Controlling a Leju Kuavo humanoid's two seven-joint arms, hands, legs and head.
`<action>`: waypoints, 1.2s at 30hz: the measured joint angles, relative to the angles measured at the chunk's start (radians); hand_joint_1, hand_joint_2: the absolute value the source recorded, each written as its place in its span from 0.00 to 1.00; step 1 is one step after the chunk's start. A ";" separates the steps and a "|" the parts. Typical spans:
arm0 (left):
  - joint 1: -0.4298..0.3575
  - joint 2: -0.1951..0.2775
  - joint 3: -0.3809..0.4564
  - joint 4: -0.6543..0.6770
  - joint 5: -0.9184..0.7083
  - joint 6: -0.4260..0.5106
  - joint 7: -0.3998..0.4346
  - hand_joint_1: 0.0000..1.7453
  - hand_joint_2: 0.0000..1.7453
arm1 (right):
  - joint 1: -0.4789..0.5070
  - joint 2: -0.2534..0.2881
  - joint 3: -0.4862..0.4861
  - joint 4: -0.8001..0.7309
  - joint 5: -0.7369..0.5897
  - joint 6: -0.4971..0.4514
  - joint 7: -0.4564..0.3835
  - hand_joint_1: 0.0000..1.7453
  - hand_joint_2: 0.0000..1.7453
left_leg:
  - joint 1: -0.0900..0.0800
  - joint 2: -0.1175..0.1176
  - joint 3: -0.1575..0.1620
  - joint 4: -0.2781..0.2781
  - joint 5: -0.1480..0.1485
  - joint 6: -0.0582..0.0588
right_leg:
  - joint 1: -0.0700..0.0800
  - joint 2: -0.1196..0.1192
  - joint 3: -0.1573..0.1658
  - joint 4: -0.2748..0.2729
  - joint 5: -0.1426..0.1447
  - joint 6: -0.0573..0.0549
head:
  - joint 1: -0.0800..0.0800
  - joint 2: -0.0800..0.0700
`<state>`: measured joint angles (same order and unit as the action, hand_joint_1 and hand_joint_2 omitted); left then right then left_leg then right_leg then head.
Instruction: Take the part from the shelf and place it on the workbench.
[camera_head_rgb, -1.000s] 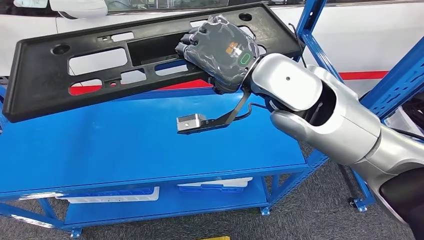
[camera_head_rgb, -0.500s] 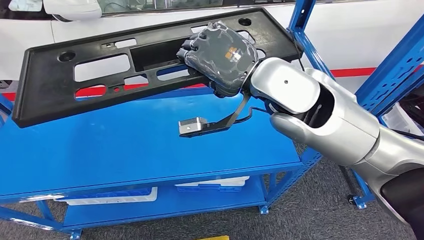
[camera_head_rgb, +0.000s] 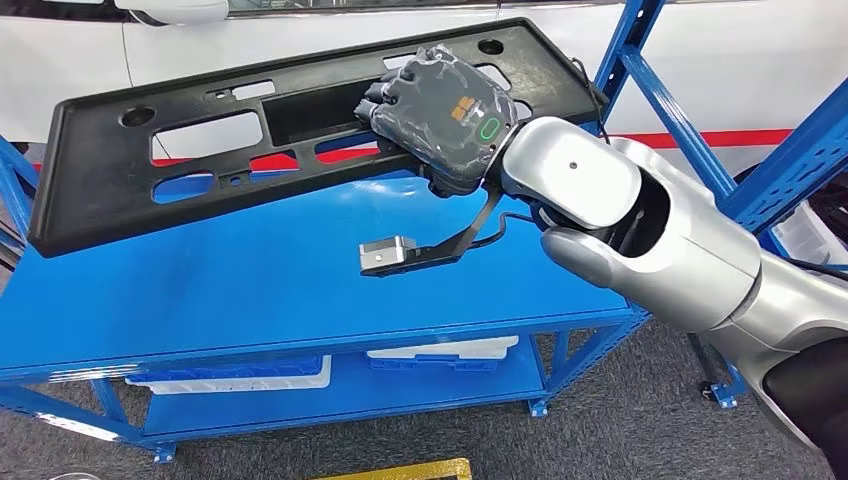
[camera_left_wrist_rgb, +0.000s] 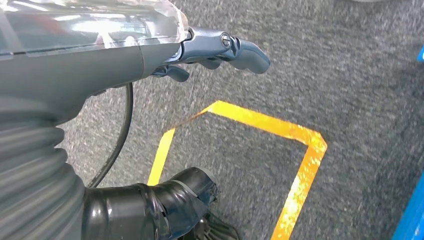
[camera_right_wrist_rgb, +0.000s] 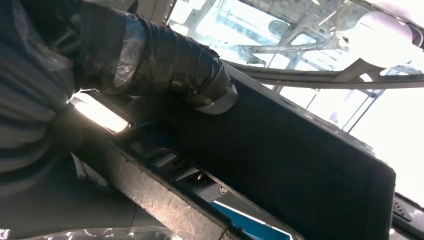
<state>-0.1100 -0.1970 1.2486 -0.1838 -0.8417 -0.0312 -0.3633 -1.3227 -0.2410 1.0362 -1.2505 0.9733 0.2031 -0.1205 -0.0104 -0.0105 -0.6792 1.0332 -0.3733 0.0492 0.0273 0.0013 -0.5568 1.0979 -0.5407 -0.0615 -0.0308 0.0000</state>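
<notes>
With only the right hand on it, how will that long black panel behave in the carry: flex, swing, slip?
The black panel probably stays fairly stiff: it spans out with no visible sag. The right hand grips right of its middle, so the long free end may dip or swing. Many cutouts suggest it is light for its size.

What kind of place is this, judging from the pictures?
Probably a car factory or workshop. The right robot hand holds a long black plastic car part above blue metal shelving, a white car body stands behind, and yellow tape marks the grey floor.
</notes>
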 joint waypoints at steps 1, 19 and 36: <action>0.001 -0.003 0.000 0.000 0.000 0.000 0.000 0.00 1.00 | -0.002 0.000 0.000 -0.001 0.000 0.000 0.000 1.00 1.00 | 0.001 0.000 -0.002 -0.003 0.007 -0.003 | 0.010 -0.001 0.027 -0.046 0.013 -0.015 | 0.000 0.000; 0.001 0.003 0.001 0.000 -0.002 -0.001 0.000 0.00 1.00 | -0.004 0.001 0.004 -0.004 -0.001 -0.001 0.000 1.00 1.00 | 0.053 0.002 0.104 0.041 -0.133 -0.079 | -0.042 -0.016 -0.144 -0.042 0.178 0.067 | -0.002 0.000; 0.000 -0.006 0.001 -0.001 -0.002 -0.002 0.000 0.00 1.00 | -0.015 -0.002 0.001 -0.010 -0.001 -0.002 0.000 1.00 1.00 | 0.019 0.007 -0.032 0.009 0.026 -0.036 | 0.025 -0.012 0.043 -0.094 0.045 -0.021 | 0.001 0.000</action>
<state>-0.1103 -0.2029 1.2498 -0.1843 -0.8433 -0.0331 -0.3631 -1.3374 -0.2434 1.0371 -1.2610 0.9724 0.2015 -0.1205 0.0085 -0.0036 -0.7109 1.0417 -0.3468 0.0137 0.0524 -0.0109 -0.5140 1.0036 -0.4952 -0.0820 -0.0299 0.0001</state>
